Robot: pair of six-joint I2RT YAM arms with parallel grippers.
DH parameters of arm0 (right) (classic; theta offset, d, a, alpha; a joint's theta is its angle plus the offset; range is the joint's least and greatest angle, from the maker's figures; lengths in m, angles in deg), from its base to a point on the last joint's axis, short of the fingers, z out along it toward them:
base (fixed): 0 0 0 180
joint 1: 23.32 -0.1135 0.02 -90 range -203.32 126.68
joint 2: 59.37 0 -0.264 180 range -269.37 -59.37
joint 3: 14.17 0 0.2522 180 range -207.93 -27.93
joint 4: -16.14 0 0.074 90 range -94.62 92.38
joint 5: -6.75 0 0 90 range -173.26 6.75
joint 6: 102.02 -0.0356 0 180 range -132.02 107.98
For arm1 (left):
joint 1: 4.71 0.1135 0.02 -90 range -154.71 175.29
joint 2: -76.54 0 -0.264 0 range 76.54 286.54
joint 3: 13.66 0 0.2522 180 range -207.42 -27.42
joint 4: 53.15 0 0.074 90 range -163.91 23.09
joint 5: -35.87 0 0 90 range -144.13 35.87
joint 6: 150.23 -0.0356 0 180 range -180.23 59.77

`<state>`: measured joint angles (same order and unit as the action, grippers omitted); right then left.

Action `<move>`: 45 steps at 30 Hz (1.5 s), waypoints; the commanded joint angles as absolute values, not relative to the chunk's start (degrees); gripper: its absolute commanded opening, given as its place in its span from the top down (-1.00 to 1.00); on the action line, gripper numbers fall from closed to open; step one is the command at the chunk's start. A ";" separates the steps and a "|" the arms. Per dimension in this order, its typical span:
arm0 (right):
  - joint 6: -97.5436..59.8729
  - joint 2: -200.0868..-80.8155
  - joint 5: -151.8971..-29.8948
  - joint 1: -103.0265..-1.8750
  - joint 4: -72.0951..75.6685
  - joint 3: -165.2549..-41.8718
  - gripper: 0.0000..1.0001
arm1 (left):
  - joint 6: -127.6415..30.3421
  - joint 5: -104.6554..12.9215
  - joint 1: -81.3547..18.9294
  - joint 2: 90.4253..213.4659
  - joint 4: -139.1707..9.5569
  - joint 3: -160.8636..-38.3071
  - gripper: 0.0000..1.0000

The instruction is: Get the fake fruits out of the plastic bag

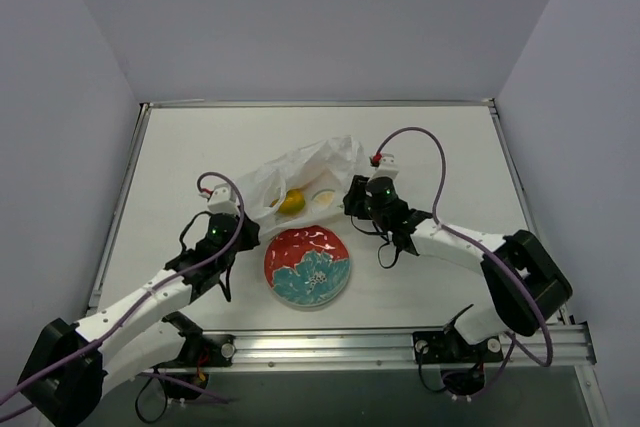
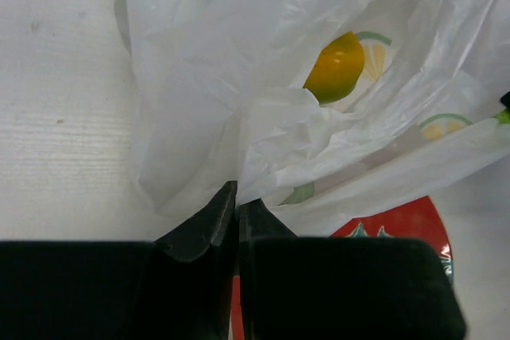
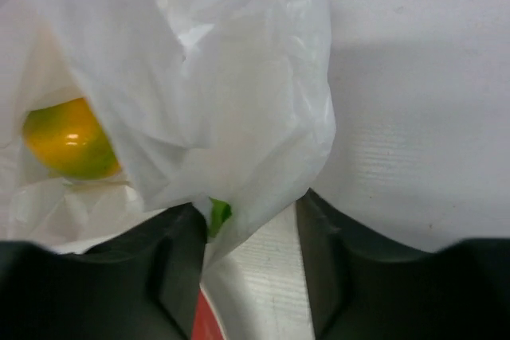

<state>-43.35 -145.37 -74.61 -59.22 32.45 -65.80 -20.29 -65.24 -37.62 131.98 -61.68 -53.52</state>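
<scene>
The thin white plastic bag (image 1: pixel 305 169) lies crumpled just behind the plate. An oval yellow-orange fruit (image 1: pixel 291 201) shows in its mouth, also seen as the fruit (image 2: pixel 335 67) and the fruit (image 3: pixel 68 138) in the wrist views. Pale citrus slices (image 2: pixel 441 125) and a flat green piece (image 3: pixel 220 213) show through the film. My left gripper (image 2: pixel 237 193) is shut on a fold of the bag's near left edge. My right gripper (image 3: pixel 249 205) stands open at the bag's right corner, with loose film hanging between its fingers.
A red and teal floral plate (image 1: pixel 307 265) sits between the arms, just in front of the bag, with nothing on it; its rim (image 2: pixel 410 222) touches the bag's edge. Bare white table (image 1: pixel 440 147) lies to the right and behind.
</scene>
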 commanded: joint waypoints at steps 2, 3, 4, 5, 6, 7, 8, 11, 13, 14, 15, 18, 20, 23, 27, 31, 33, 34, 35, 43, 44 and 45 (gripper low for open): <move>-35.59 -135.94 -72.35 -59.80 19.12 -70.20 -0.20 | -17.08 -65.91 -37.58 126.03 -52.77 -48.18 0.95; -34.79 -132.79 -72.53 -59.97 17.25 -70.64 -0.25 | -16.90 -65.73 -37.58 124.80 -51.46 -47.38 0.95; -34.09 -131.02 -72.62 -60.50 15.67 -71.51 -0.34 | -16.81 -65.56 -37.67 124.27 -50.75 -46.76 0.95; -32.78 -129.35 -73.32 -60.85 13.13 -71.87 -0.42 | -16.72 -64.94 -37.59 124.00 -49.96 -45.62 0.95; -32.33 -126.55 -73.85 -61.38 12.23 -72.40 -0.46 | -16.81 -64.68 -37.67 123.74 -48.38 -45.26 0.95; -32.15 -125.30 -74.55 -62.34 11.70 -73.53 -0.47 | -16.90 -64.50 -37.59 123.74 -47.67 -44.91 0.95; -31.97 -124.42 -75.42 -62.78 11.26 -74.15 -0.41 | -17.16 -64.24 -37.67 123.82 -46.97 -44.47 0.95; -31.27 -124.67 -80.26 -65.76 11.43 -76.52 0.11 | -17.25 -64.50 -37.58 124.79 -44.59 -43.33 0.95; -30.13 -129.49 -80.44 -68.40 12.31 -79.51 0.47 | -17.25 -64.24 -37.67 126.19 -42.66 -43.24 0.95; -29.60 -131.51 -80.53 -70.33 14.75 -80.22 0.59 | -17.16 -64.06 -37.67 126.63 -42.04 -43.24 0.95; -29.08 -136.66 -80.53 -70.87 15.91 -81.62 0.66 | -16.99 -63.97 -37.59 127.33 -40.82 -43.32 0.95; -28.81 -146.86 -81.14 -71.05 21.08 -83.82 0.81 | -16.81 -63.88 -37.58 127.52 -39.84 -43.76 0.95; -28.63 -151.11 -81.93 -70.96 25.73 -84.79 0.86 | -16.29 -64.15 -37.59 126.99 -39.75 -43.59 0.95; -26.97 -158.23 -82.29 -70.70 30.84 -87.25 0.69 | -16.28 -63.80 -37.59 126.02 -39.93 -43.68 0.95; -24.16 -166.06 -82.64 -69.73 31.39 -91.73 0.11 | -17.86 -63.88 -37.58 125.06 -42.73 -44.55 0.95; -21.43 -168.35 -86.67 -69.12 30.86 -93.84 -0.55 | -18.83 -64.41 -37.58 124.62 -43.97 -44.73 0.95; -19.77 -169.32 -88.43 -69.03 29.02 -95.07 -0.68 | -19.44 -65.02 -37.50 124.70 -44.41 -44.91 0.95; -19.15 -169.67 -88.79 -68.94 28.32 -95.60 -0.74 | -19.71 -65.11 -37.50 124.70 -44.58 -45.08 0.95; -18.44 -170.28 -89.14 -68.77 27.00 -96.56 -0.86 | -20.32 -65.29 -37.50 124.70 -44.85 -45.26 0.95; -16.06 -176.26 -99.48 -64.90 24.27 -103.07 -1.00 | -22.52 -66.52 -37.41 125.06 -45.82 -46.14 0.95; -16.24 -177.48 -100.73 -64.81 24.27 -103.51 -1.00 | -22.87 -66.69 -37.41 125.06 -45.82 -46.05 0.95; -16.33 -178.02 -101.70 -64.98 24.27 -104.30 -1.00 | -23.05 -66.78 -37.41 125.06 -45.90 -46.14 0.95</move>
